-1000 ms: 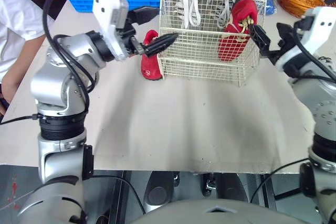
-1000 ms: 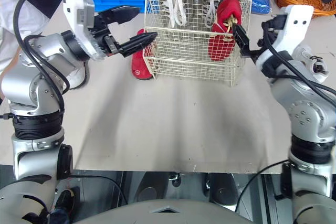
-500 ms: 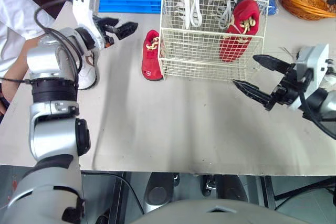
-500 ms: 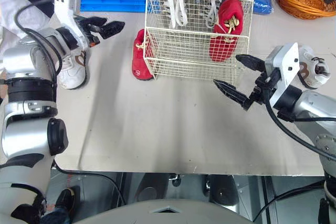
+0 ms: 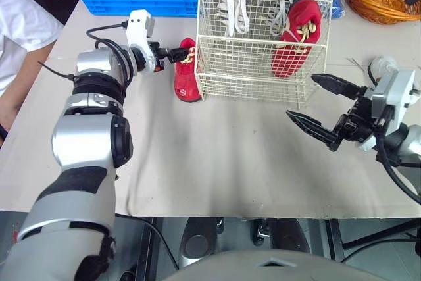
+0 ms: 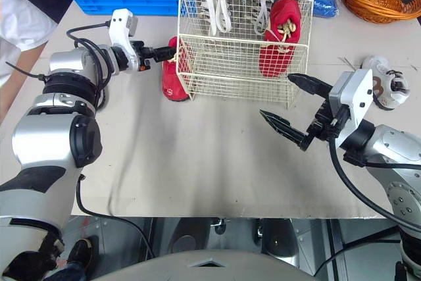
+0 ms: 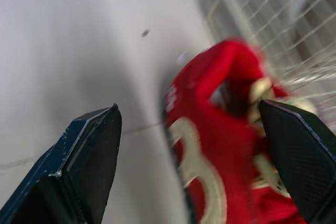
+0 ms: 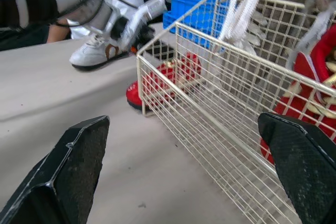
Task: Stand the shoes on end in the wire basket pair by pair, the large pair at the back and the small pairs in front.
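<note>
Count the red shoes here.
2. One red shoe stands in the wire basket, front right; the other is on the table left of the basket. Others may be hidden.

The left arm (image 5: pixel 89 137) is stretched forward, with the left gripper (image 5: pixel 174 54) turned towards the robot's right. Its jaws are seen spread wide in the left wrist view. The right arm (image 5: pixel 398 137) is held low at the right side, and the right gripper (image 5: pixel 302 96) is pointed leftward and forward, its jaws parted wide.
</note>
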Available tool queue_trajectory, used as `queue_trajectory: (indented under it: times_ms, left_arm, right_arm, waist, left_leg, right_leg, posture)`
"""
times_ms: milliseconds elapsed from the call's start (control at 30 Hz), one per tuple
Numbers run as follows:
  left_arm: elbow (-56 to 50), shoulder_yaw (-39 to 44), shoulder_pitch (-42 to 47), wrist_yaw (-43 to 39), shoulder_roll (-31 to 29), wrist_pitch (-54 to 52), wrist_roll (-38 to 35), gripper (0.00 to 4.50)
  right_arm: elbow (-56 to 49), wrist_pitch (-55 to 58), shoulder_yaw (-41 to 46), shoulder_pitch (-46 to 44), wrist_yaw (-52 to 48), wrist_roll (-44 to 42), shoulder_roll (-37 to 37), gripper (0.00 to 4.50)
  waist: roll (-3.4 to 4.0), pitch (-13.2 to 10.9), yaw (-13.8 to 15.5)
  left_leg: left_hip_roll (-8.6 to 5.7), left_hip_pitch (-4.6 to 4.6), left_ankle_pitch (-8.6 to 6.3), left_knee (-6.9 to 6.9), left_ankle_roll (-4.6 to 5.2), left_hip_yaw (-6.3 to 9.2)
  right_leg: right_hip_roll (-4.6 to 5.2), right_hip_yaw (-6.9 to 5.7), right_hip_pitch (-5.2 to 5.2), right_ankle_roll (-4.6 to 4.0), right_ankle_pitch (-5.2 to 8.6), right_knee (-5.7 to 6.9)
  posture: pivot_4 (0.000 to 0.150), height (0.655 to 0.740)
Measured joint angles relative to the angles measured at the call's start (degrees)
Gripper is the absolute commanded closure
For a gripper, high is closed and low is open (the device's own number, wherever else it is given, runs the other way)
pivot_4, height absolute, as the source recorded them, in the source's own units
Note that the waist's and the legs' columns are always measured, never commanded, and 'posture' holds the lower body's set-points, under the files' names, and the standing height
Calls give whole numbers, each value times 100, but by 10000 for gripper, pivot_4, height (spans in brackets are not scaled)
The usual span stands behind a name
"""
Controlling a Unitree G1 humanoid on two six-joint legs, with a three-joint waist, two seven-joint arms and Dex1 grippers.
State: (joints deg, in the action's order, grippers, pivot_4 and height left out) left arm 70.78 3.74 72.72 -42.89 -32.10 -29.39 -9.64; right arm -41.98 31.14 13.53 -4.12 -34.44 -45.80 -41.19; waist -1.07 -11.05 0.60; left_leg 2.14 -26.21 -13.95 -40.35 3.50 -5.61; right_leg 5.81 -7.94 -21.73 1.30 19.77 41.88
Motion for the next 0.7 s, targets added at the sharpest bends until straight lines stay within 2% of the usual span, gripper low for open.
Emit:
queue_trajectory:
  times_ms: [67,233,267,333,400,433,700]
  left_arm:
    - [110,-7,70,63,0,7,134,0]
    - [190,-19,137,-14,6,3,319,22366]
    - [190,-24,137,-51,13,-3,345,24624]
    - [190,-37,137,-116,25,-17,393,35401]
    - [189,-40,137,-127,15,-29,420,43071]
    - [189,-38,136,-139,9,-39,445,44796]
    - [144,354,88,-40,-258,-225,269,44806]
  right_arm:
    - [0,-118,-18,81,-118,143,0,244]
    - [3,-395,-70,93,-280,354,81,0]
    - [14,-463,-127,93,-317,406,108,0]
    - [42,-587,-189,90,-404,480,175,0]
    - [70,-658,-190,73,-436,512,193,0]
    - [94,-676,-191,56,-445,528,197,0]
    - [289,-729,-301,-186,-538,605,245,0]
  waist:
    - [-3,2,-1]
    - [-3,3,-16]
    - [-3,3,-17]
    - [-4,4,-16]
    - [-4,4,-17]
    - [-5,5,-16]
    - [-6,4,-101]
  left_leg:
    - [0,0,0,0,0,-2]
    - [2,11,1,0,-1,-4]
    - [2,13,1,0,-1,-5]
    - [2,15,1,-1,-1,-7]
    - [2,15,1,-2,-1,-9]
    - [2,15,1,-2,-1,-9]
    - [3,14,1,-1,-1,-6]
  right_leg:
    - [0,2,0,0,0,0]
    - [-1,6,1,0,0,7]
    - [-1,7,2,0,0,8]
    - [-1,9,4,0,0,8]
    - [0,13,5,0,0,8]
    - [0,13,5,0,0,8]
    - [0,11,3,0,0,8]
  posture:
    - [1500,6860]
    - [1500,6860]
    - [1500,6860]
    - [1500,6860]
    - [1500,6860]
    - [1500,6860]
    - [1500,6860]
